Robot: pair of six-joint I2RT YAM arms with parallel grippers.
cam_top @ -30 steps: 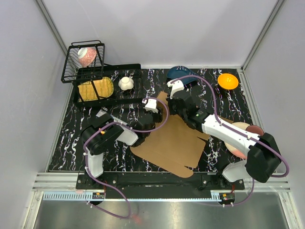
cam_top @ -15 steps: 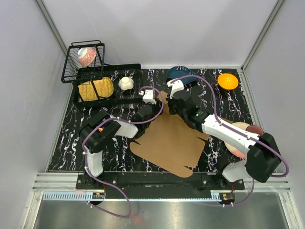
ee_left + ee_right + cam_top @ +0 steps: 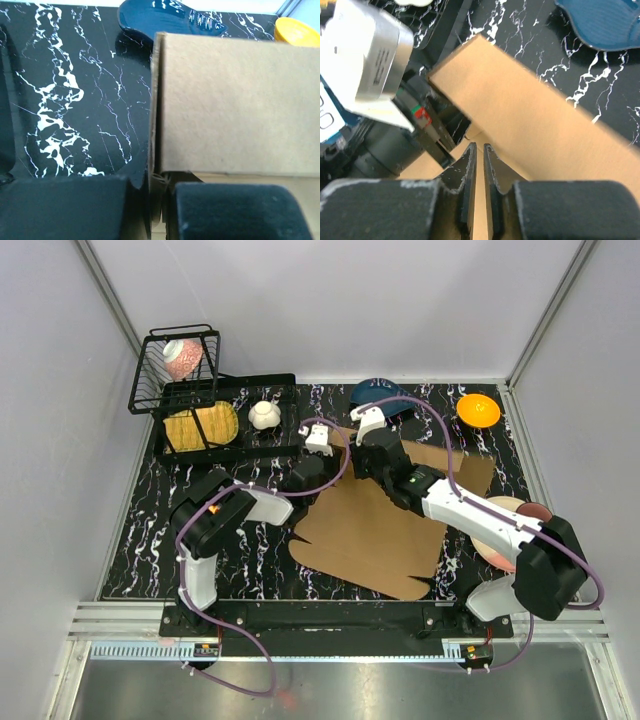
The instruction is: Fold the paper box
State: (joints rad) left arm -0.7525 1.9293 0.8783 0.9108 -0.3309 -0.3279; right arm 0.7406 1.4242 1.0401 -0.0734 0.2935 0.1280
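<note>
The paper box [image 3: 370, 535] is a flat brown cardboard sheet on the black marbled mat, between the two arms. My left gripper [image 3: 318, 452] is at its far left corner. In the left wrist view, my left gripper [image 3: 155, 182] is shut on the edge of a raised flap [image 3: 235, 105]. My right gripper [image 3: 372, 455] is just right of it, over the sheet's far edge. In the right wrist view, my right gripper [image 3: 480, 147] has its jaws nearly together with nothing seen between them. Its tips are well above the mat, next to the left gripper.
A black wire rack [image 3: 185, 370] with a patterned cup stands at the far left. A yellow item [image 3: 200, 425] and a white cup [image 3: 265, 415] are beside it. A blue bowl [image 3: 380, 392] and an orange bowl [image 3: 478, 410] sit behind the sheet. Plates [image 3: 510, 525] lie at the right.
The cardboard sheet has turned and slid to the right, and a far right panel now shows beyond the right arm. My left gripper has moved a little away and to the right.
</note>
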